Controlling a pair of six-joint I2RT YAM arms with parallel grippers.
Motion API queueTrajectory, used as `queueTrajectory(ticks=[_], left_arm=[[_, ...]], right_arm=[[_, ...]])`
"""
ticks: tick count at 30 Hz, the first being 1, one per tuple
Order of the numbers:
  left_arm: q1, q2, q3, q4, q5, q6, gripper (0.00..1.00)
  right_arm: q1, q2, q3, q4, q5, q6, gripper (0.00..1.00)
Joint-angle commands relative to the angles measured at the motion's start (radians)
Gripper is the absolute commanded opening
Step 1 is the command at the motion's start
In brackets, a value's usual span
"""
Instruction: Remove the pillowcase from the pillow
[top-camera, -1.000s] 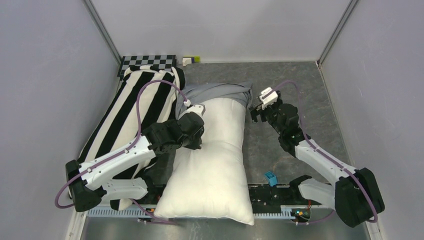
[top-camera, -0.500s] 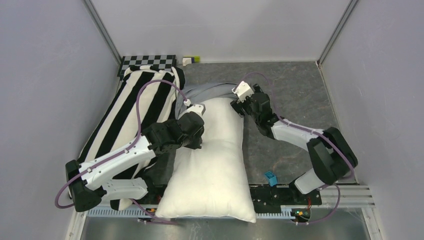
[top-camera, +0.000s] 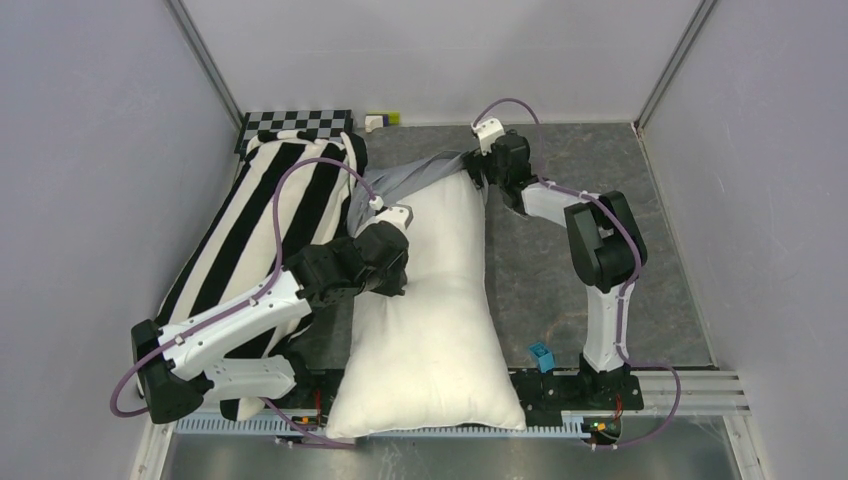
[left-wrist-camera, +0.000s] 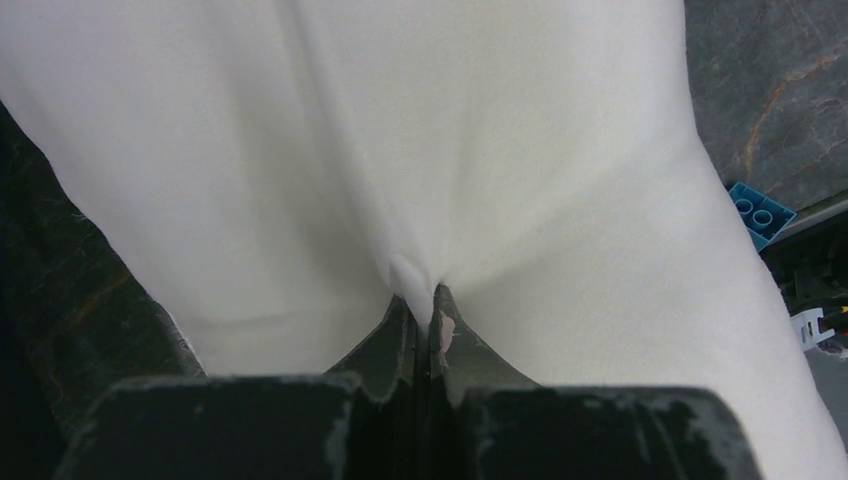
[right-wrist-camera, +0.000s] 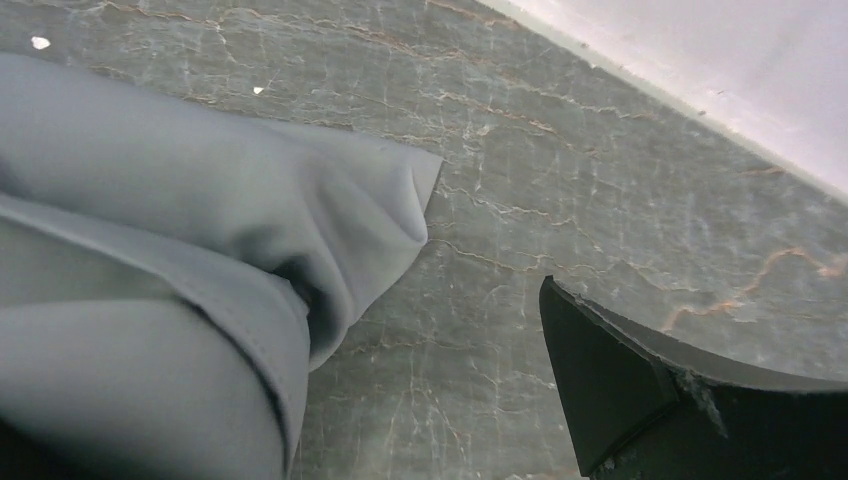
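Pillowcase (top-camera: 415, 180) is bunched over the far end of the pillow (top-camera: 430, 310), between your two grippers.
Your left gripper (left-wrist-camera: 424, 308) is pinched tight on a fold of the white pillow, the pillowcase lying behind its wrist. Your right gripper (top-camera: 477, 178) sits at the pillowcase's far right corner, jaws spread wide. Its one visible finger (right-wrist-camera: 620, 390) stands clear of the fabric, over bare table (right-wrist-camera: 600, 150). A striped pillow (top-camera: 270, 220) lies under your left arm.

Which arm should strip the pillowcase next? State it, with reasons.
Right, most likely. The right end effector is open beside the bunched pillowcase, free to grab it. The left end effector is shut on the pillow, anchoring it.
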Motion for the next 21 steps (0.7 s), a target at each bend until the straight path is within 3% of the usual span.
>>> queueTrajectory(ticks=[1, 8, 11, 17, 21], left_arm=[[-0.008, -0.047, 0.023, -0.108, 0.149, 0.057, 0.02], [-0.008, -0.087, 0.083, -0.105, 0.258, 0.088, 0.02], [-0.007, -0.106, 0.135, -0.108, 0.243, 0.099, 0.02], [0.01, -0.029, 0.32, -0.157, 0.058, 0.128, 0.02], [0.027, 0.143, 0.52, -0.169, 0.063, 0.172, 0.02]], right_arm=[[-0.09, 0.072, 0.119, -0.038, 0.005, 0.111, 0.98], [-0.181, 0.097, 0.252, -0.132, 0.019, 0.268, 0.98], [-0.232, 0.086, 0.282, -0.165, 0.031, 0.353, 0.98], [-0.336, -0.05, 0.181, -0.146, 0.088, 0.529, 0.98], [-0.395, -0.214, 0.05, -0.104, 0.213, 0.643, 0.98]])
